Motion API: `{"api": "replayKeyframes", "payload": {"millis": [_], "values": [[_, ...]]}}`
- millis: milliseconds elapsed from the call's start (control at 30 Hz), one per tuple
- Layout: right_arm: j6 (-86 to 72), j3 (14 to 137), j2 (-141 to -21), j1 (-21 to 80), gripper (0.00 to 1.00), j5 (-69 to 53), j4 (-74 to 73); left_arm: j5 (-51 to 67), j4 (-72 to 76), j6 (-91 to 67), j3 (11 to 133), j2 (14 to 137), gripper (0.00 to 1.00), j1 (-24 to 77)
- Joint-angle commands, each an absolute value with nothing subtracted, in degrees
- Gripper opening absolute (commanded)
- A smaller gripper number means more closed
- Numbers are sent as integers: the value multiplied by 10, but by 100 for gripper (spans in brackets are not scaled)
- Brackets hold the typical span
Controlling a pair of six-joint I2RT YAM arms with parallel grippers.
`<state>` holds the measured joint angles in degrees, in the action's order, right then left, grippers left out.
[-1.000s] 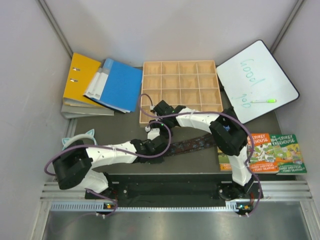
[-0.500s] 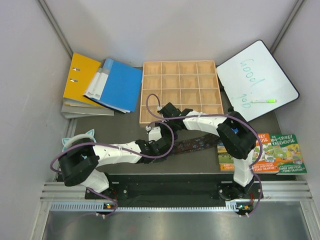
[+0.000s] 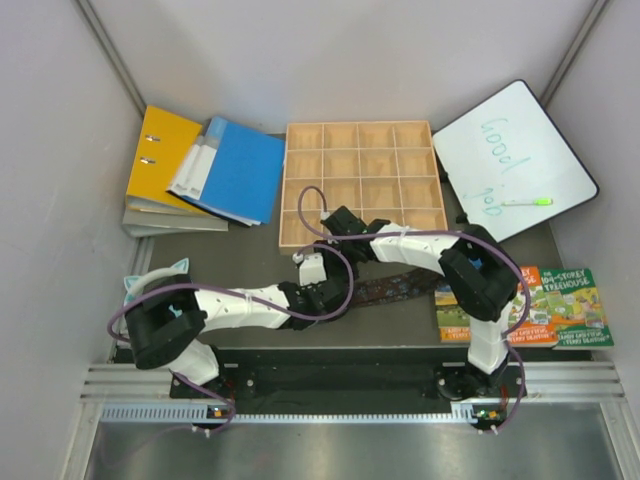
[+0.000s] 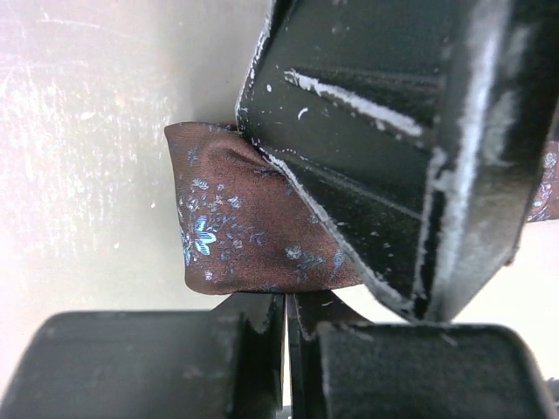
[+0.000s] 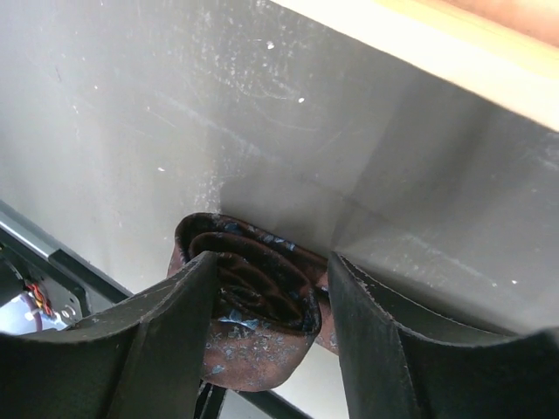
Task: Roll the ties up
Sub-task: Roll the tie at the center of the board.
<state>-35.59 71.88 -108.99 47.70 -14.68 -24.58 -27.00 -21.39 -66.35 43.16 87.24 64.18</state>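
Observation:
A dark brown tie [image 3: 395, 286] with small blue flowers lies flat on the grey table between the arms. Its left end is wound into a roll [image 5: 262, 301]. My right gripper [image 5: 272, 269] straddles that roll, a finger pressed against each side [image 3: 338, 268]. In the left wrist view the roll [image 4: 244, 227] sits just past my left gripper [image 4: 288, 301], whose jaws are shut with their tips against the fabric's lower edge. Whether they nip any cloth does not show. One right finger [image 4: 393, 157] fills the upper right of that view. From above, my left gripper [image 3: 328, 293] meets the roll from the left.
A wooden compartment tray [image 3: 360, 180] stands just behind the grippers. Blue [image 3: 235, 170] and yellow [image 3: 160, 155] binders lie at the back left. A whiteboard [image 3: 515, 160] with a green marker [image 3: 527, 201] is at the back right. Picture books [image 3: 545, 305] lie at the right.
Both grippers have shifted a little to the right along the tie together. The right arm's elbow has swung right. The flat stretch of tie looks shorter.

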Motion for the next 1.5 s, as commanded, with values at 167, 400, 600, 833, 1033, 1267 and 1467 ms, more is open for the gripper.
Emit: {"api": "replayKeyframes", "payload": {"millis": [167,400,600,833,1033,1267,1467], "values": [[-374,676,-991,497,58,-224,-271,-308,-219,-672,442,919,15,650],[-369,687,-985,497,61,-204,-278,-293,-265,-690,443,886,31,690],[-364,715,-993,494,64,-187,-283,-280,-307,-705,431,838,35,705],[-361,739,-976,480,64,-167,-295,-285,-359,-705,432,772,43,705],[-359,732,-948,468,65,-141,-316,-295,-385,-696,438,737,46,706],[-366,701,-887,457,64,-116,-334,-298,-398,-693,442,739,45,706],[-404,628,-818,465,53,-153,-286,-337,-445,-661,470,684,59,701]]}}
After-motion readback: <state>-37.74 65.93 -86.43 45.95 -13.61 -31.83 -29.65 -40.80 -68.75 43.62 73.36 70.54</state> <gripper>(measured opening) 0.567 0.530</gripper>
